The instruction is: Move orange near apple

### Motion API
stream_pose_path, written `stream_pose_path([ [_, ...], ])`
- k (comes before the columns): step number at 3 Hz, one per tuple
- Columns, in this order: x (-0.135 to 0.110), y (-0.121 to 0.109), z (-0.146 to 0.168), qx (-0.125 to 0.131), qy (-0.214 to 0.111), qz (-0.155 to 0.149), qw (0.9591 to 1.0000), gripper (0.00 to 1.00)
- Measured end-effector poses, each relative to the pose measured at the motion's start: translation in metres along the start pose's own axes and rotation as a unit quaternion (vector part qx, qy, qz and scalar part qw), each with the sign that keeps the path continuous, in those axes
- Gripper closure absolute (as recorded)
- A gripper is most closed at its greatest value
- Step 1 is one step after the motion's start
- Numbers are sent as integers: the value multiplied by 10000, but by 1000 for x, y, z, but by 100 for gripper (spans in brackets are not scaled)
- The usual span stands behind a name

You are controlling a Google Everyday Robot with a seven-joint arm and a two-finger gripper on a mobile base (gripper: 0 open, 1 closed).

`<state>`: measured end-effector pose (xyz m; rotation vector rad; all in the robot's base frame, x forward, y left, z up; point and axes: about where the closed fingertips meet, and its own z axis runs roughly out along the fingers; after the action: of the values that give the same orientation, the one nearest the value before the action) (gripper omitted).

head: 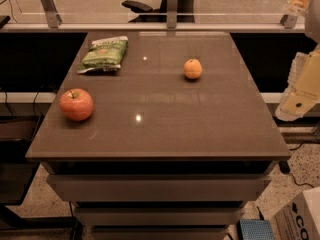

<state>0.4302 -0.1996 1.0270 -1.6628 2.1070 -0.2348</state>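
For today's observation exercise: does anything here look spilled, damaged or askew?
Nothing stands out. The apple, orange and snack bag sit intact on the table; the gripper is at the view's right edge.

Glossy tabletop, shiny apple, matt orange

I am looking at a smooth brown tabletop (160, 129) that is throwing back small points of light. The apple (76, 104) at near left is gleaming on its red skin. The orange (192, 69), farther right, is showing a dull, matt peel. The green bag (103, 54) at far left is glinting like crinkled plastic film. My gripper (298, 101), hanging beyond the table's right edge, is showing a pale, matt, plastic-looking casing.
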Motion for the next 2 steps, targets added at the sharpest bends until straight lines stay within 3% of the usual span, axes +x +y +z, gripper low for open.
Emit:
stream_pose_path([
  [2,-4,-4,-5,95,-90,43,9999,0],
])
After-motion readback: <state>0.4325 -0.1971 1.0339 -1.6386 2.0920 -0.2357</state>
